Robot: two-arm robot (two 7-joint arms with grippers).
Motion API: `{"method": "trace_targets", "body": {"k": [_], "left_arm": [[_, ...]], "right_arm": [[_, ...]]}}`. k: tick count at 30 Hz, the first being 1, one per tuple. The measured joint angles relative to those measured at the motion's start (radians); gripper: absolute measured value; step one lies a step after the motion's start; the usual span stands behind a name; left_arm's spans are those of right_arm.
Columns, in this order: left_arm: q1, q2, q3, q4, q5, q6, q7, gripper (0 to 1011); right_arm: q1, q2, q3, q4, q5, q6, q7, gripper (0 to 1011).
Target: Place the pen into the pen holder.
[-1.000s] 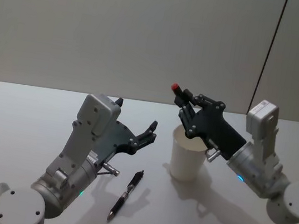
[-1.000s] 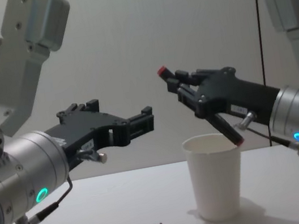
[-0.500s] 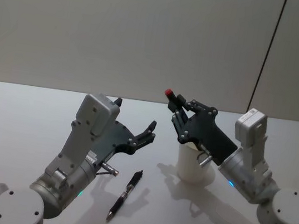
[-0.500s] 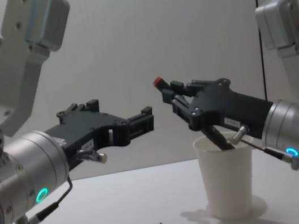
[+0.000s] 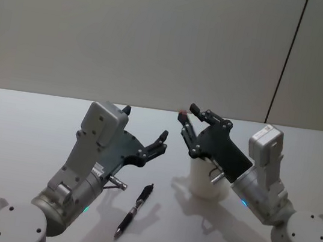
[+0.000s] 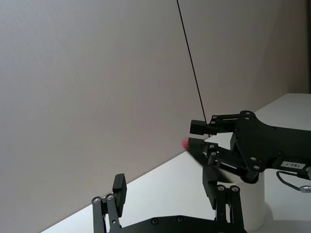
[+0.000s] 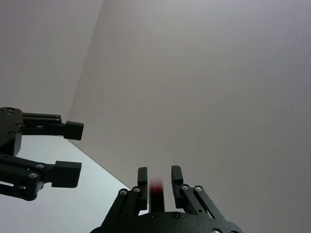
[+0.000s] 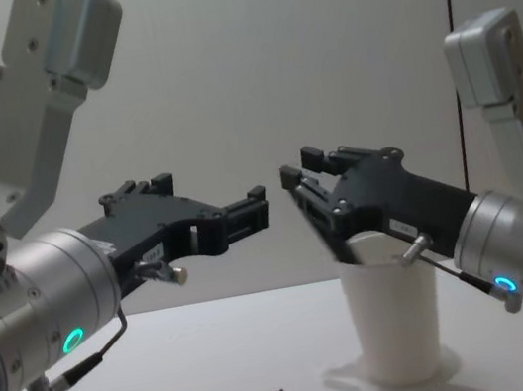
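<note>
Retracting the right gripper sideways could drag the pen holder, because its black body sits right over the cup's rim at centre right of the head view. The paper cup looks light, so a pen leaning on its rim may tip it. The fingers are slightly spread, with the red-tipped pen apparently loose between them. Its long axis is steeply tilted: red end up, towards the frame's upper left, lower end judged inside the cup. The left gripper hovers spread, centre left, above a black pen lying on the table.
</note>
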Motion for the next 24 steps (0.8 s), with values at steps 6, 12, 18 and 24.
{"method": "trace_targets", "body": {"k": [6, 12, 18, 24], "left_arm": [[0.0, 0.0, 0.0, 0.0, 0.0, 0.0, 0.0, 1003], [0.0, 0.0, 0.0, 0.0, 0.0, 0.0, 0.0, 1003], [0.0, 0.0, 0.0, 0.0, 0.0, 0.0, 0.0, 1003], [0.0, 0.0, 0.0, 0.0, 0.0, 0.0, 0.0, 1003]], "right_arm": [[-0.001, -0.002, -0.003, 0.007, -0.005, -0.016, -0.014, 431], [-0.006, -0.002, -0.004, 0.008, -0.008, -0.027, -0.024, 612], [-0.011, -0.001, -0.004, 0.004, -0.01, -0.032, -0.03, 805], [-0.015, 0.001, -0.004, -0.002, -0.011, -0.035, -0.032, 975]]}}
